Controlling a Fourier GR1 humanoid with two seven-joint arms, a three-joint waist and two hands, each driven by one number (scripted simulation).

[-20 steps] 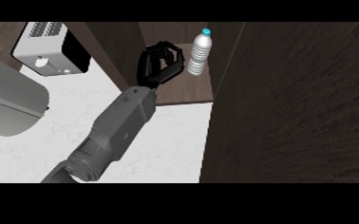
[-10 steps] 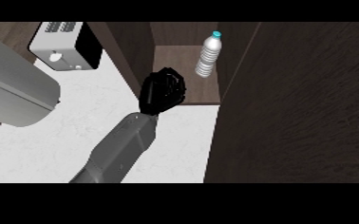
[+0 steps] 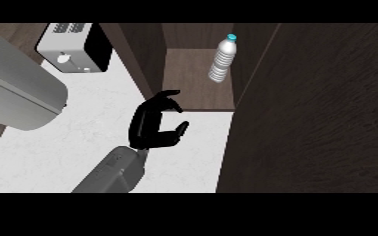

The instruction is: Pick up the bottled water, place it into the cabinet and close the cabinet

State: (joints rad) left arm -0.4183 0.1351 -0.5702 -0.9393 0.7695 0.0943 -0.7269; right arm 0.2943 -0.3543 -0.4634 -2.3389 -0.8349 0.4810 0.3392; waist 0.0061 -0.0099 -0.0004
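Change: black hand [image 3: 151,125] has drawn back from open dark wooden cabinet [image 3: 199,82] | State: fingers half-curled, empty | Clear plastic water bottle, blue cap [image 3: 222,60], upright inside | Next: I swing dark door [image 3: 310,110] shut.

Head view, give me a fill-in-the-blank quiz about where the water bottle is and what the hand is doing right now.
1. The bottled water stands upright inside the ____.
2. The bottle's cap is coloured ____.
3. The hand is over the white counter and holds ____.
4. The toaster stands to the ____ of the cabinet opening in this view.

Missing words: cabinet; blue; nothing; left
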